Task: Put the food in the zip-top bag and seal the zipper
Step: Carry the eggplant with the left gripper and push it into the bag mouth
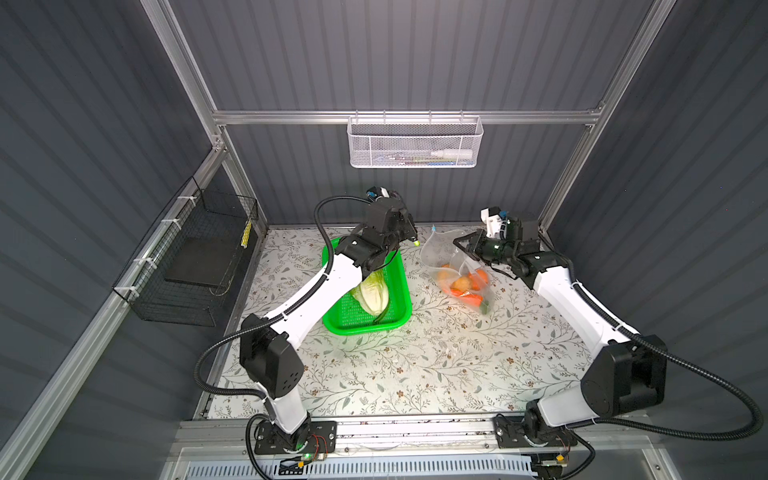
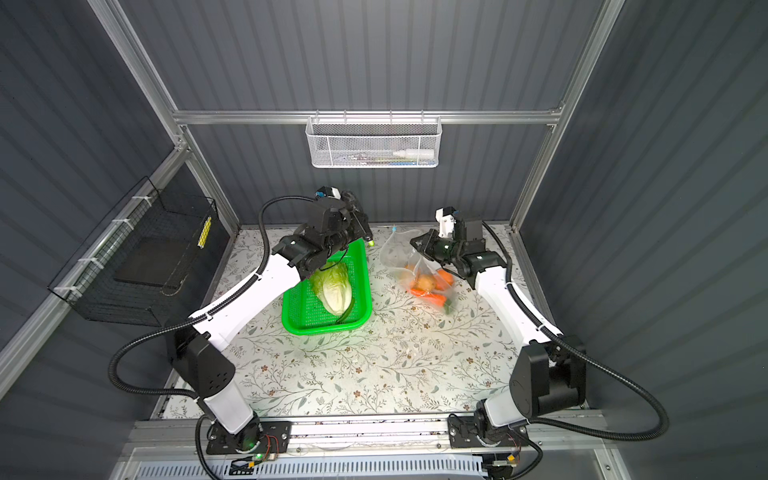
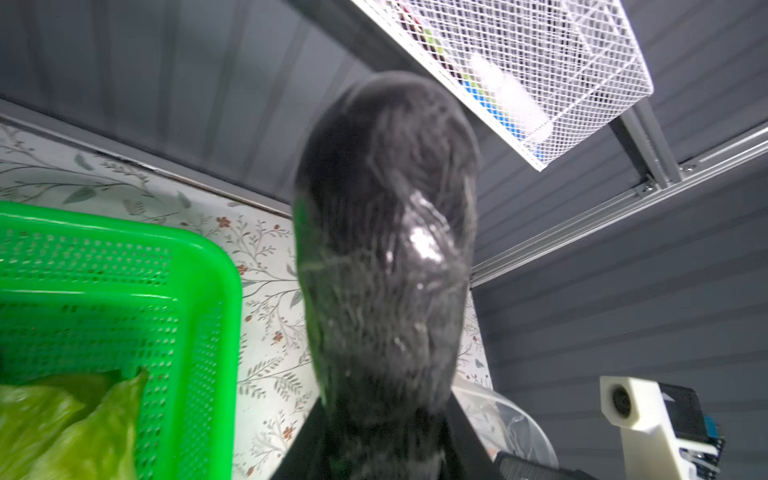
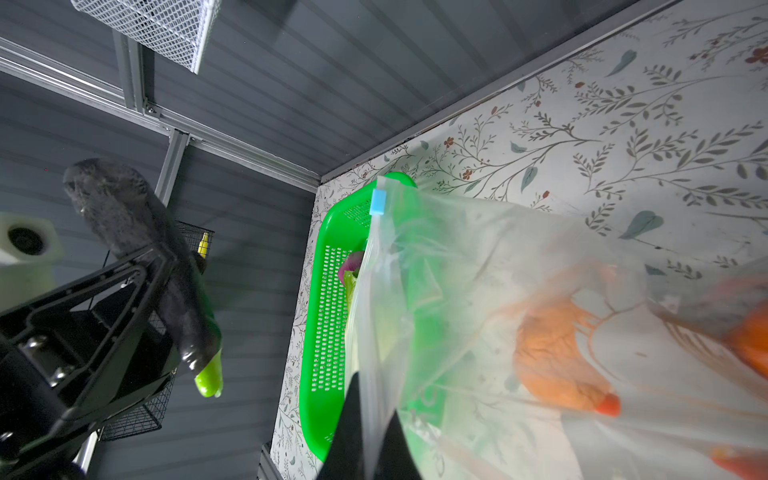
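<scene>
Over the far corner of the green basket [image 1: 365,329], on the side nearest the bag, my left gripper [image 1: 404,231] is clamped at a narrow opening round the middle of the dark eggplant [image 3: 386,249]. It holds the eggplant clear of the tabletop [image 1: 415,365], green stem end down. Opposite it, my right gripper [image 4: 368,440] is pinched fully closed on the zipper [image 4: 374,299] strip of the zip-top bag [image 1: 440,254]. It lifts that edge so the mouth gapes toward the basket. The light-blue slider [image 4: 379,202] sits at the far end of the strip.

The bag's lower part rests on the tabletop and holds the tan potatoes [image 1: 461,284], the carrot [image 1: 469,296] and the pumpkin-like piece [image 1: 478,275]. The napa cabbage [image 1: 374,295] lies in the basket; a scrap of purple [image 4: 348,266] beside it is probably the onion.

I judge this the loading step, roughly halfway through. Next I need to carry the eggplant across the short gap and line its length up with the mouth. It should go well inside before I release, while the right side keeps the edge raised. Sealing comes last.
</scene>
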Robot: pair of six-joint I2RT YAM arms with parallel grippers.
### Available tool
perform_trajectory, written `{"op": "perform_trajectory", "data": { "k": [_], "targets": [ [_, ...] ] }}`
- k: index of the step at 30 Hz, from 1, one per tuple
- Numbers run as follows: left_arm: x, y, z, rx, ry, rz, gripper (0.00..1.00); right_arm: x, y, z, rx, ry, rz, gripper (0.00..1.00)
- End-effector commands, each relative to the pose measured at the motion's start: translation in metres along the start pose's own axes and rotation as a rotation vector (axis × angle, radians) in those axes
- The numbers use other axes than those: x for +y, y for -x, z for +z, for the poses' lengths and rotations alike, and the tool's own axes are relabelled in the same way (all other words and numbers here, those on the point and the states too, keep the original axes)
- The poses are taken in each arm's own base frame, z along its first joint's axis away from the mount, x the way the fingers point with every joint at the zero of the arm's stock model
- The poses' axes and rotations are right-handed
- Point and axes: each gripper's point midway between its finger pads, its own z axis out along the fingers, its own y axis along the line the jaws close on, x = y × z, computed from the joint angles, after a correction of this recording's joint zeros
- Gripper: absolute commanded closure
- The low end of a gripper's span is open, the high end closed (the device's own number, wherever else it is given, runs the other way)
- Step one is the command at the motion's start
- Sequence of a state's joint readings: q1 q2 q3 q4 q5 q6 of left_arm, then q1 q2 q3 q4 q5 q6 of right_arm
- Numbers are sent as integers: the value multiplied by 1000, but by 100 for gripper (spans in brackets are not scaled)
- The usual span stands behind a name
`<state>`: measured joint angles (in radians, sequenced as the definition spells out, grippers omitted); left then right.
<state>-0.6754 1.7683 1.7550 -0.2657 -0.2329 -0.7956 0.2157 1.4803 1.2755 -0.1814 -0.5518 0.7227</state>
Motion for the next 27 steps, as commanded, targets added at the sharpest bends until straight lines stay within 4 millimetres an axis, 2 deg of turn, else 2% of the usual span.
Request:
{"op": "perform_trajectory", "data": {
  "k": [1,5,11,16,22,27],
  "targets": [
    [-29,4,10,-28,-100,6,70,10,0,-6,-4,23,-8,100],
    [-41,-14,22,-8,-123,30,70,10,0,-7,-7,23,-6,100],
    [-42,-43,37,41,-114,48,70,10,-4,-8,-13,31,-1,100],
    [-44,-75,51,109,-121,80,70,9,-5,-9,-18,36,2,100],
    [-48,-104,53,173,-123,162,69,12,2,-5,-34,55,39,100],
    [-46,-113,48,161,-100,241,68,16,13,1,-32,51,127,100]
  ]
}}
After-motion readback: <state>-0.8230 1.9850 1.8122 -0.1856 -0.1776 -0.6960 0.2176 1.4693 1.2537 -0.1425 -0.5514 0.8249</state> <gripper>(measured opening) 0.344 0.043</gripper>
